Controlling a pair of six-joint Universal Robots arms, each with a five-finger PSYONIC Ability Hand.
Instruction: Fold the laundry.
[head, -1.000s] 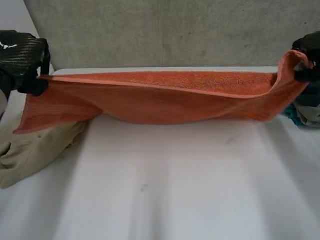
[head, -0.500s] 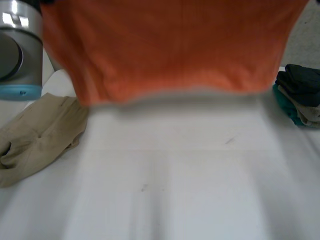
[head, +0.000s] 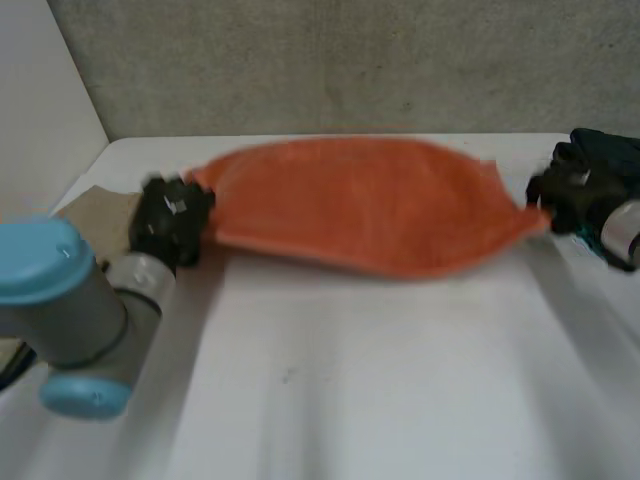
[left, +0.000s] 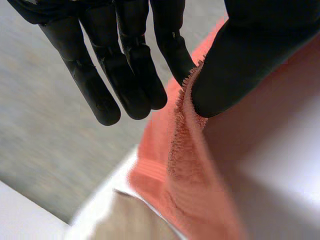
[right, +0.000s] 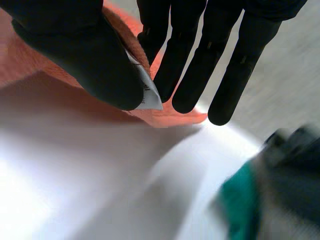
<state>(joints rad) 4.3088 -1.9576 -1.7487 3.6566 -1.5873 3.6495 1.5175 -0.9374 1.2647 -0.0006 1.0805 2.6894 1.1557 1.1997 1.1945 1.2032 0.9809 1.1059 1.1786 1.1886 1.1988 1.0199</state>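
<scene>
In the head view the orange towel is held stretched over the far part of the white table, with the left hand at one end and the right hand at the other. A beige garment lies near the left hand and a dark pile of clothes lies by the right one. The left wrist view adds that thumb and one finger pinch the towel's fuzzy edge while the other fingers stay straight. The right wrist view adds that the thumb presses a corner with a white label against a finger.
</scene>
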